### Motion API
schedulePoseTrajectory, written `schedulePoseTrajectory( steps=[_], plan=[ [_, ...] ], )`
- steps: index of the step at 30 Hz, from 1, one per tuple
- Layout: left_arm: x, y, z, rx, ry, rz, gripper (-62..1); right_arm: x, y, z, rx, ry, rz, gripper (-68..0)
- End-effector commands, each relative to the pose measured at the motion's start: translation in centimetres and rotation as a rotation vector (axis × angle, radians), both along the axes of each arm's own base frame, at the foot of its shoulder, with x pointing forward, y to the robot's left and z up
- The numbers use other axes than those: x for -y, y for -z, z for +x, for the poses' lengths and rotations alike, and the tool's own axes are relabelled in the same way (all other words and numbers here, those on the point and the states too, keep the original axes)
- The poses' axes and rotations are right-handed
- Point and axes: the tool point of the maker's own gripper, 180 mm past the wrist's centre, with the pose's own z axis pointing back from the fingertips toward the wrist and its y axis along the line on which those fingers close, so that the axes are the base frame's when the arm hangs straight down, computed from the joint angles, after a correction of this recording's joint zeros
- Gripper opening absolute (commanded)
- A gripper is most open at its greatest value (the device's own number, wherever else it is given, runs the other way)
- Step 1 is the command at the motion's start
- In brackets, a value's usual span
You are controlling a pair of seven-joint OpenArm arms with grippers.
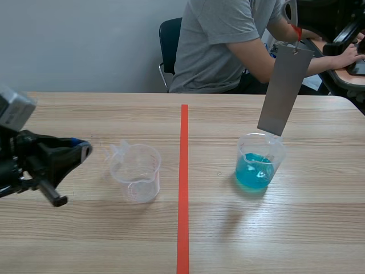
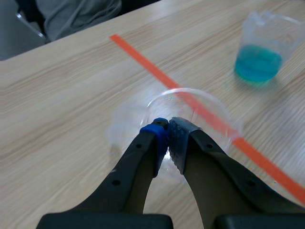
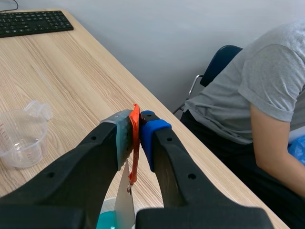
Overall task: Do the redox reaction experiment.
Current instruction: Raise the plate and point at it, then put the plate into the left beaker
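Observation:
An empty clear beaker [image 1: 136,171] stands left of the red tape line. My left gripper [image 1: 84,150] is shut on nothing, a short way to the beaker's left. In the left wrist view its fingertips [image 2: 167,132] meet just above the empty beaker's [image 2: 190,107] near rim. A beaker of blue liquid [image 1: 259,162] stands right of the line. A grey metal strip [image 1: 284,88] hangs tilted above it, its lower end at the rim. My right gripper [image 3: 136,131] is shut on the strip's orange-red tag [image 3: 135,148], with the strip [image 3: 125,205] dangling below.
A person in a grey shirt [image 1: 222,40] sits across the table, hands at a desk to the right. A black keyboard [image 3: 33,21] lies at the table's far end in the right wrist view. The red tape line [image 1: 183,188] runs down the table's middle.

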Motion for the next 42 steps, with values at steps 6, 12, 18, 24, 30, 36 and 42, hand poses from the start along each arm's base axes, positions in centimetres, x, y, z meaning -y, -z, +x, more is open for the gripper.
schedulePoseTrajectory(
  steps=[6, 12, 18, 24, 30, 36, 42],
  plan=[
    [-5.0, 2.5, -5.0, -0.094, -0.126, 0.017, -57.3, 0.1, -1.5, -0.2, 0.046, -0.011, 0.003, -66.0],
    [-8.7, 4.3, -9.0, -0.187, -0.268, 0.039, -57.3, 0.1, -1.6, -0.1, 0.048, -0.011, 0.003, -66.0],
    [-10.3, 5.2, -11.5, -0.238, -0.384, 0.022, -57.3, 0.1, -1.7, -0.1, 0.051, -0.011, 0.003, -66.0],
    [-10.2, 6.5, -13.6, -0.292, -0.461, -0.014, -57.3, -0.1, -2.0, 0.0, 0.059, -0.015, 0.004, -66.0],
    [-10.5, 7.8, -15.2, -0.329, -0.539, -0.042, -57.3, -0.7, -2.5, 0.1, 0.073, -0.033, -0.002, -66.0],
    [-10.7, 8.2, -15.5, -0.339, -0.554, -0.043, -57.3, -2.3, -3.0, 0.2, 0.086, -0.078, -0.004, -66.0],
    [-10.7, 8.2, -15.5, -0.339, -0.555, -0.043, -57.3, -4.7, -3.9, 0.2, 0.108, -0.136, 0.019, -66.0]
  ],
)
